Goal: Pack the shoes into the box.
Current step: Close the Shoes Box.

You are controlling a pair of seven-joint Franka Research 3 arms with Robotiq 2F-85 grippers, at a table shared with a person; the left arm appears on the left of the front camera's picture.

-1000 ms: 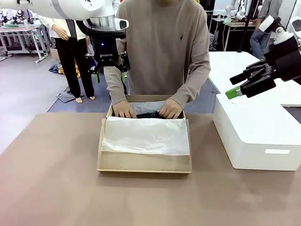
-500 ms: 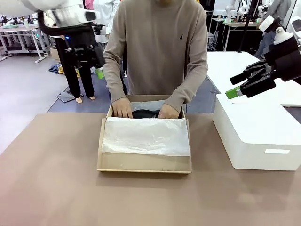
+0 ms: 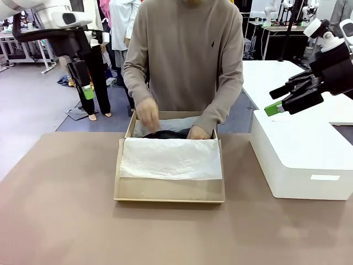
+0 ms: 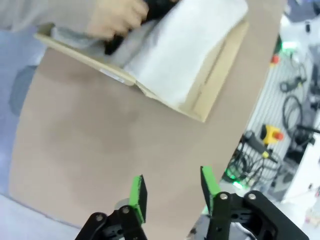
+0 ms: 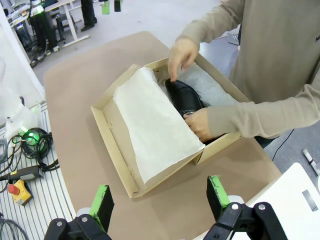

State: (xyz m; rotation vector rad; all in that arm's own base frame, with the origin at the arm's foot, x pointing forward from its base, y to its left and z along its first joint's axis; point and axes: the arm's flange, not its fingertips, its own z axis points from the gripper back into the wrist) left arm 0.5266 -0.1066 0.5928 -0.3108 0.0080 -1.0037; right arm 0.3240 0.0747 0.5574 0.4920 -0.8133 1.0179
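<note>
The tan box point(image 3: 165, 193) lies mid-table, a sheet of white tissue point(image 3: 171, 157) over its near part. A black shiny shoe point(image 3: 165, 134) shows at its far end, under the person's hands. One hand point(image 3: 148, 113) is raised and blurred; the other point(image 3: 198, 132) rests on the shoe. My left gripper point(image 3: 87, 94) hangs high at the far left, off the table, jaws apart and empty. Its wrist view looks down past the gripper point(image 4: 173, 192) at the box point(image 4: 220, 65) and shoe point(image 4: 114, 44). My right gripper point(image 3: 274, 100) hovers open over the white block; its wrist view shows box point(image 5: 107, 125) and shoe point(image 5: 182, 97).
A large white block point(image 3: 303, 154) stands on the table's right side. The person stands close against the far edge behind the box. Brown tabletop point(image 3: 60, 210) stretches bare left of and in front of the box.
My left arm has swung from behind the box out to the far left, and its jaws have narrowed. The person lifted one hand off the shoe. The right arm has stayed still.
</note>
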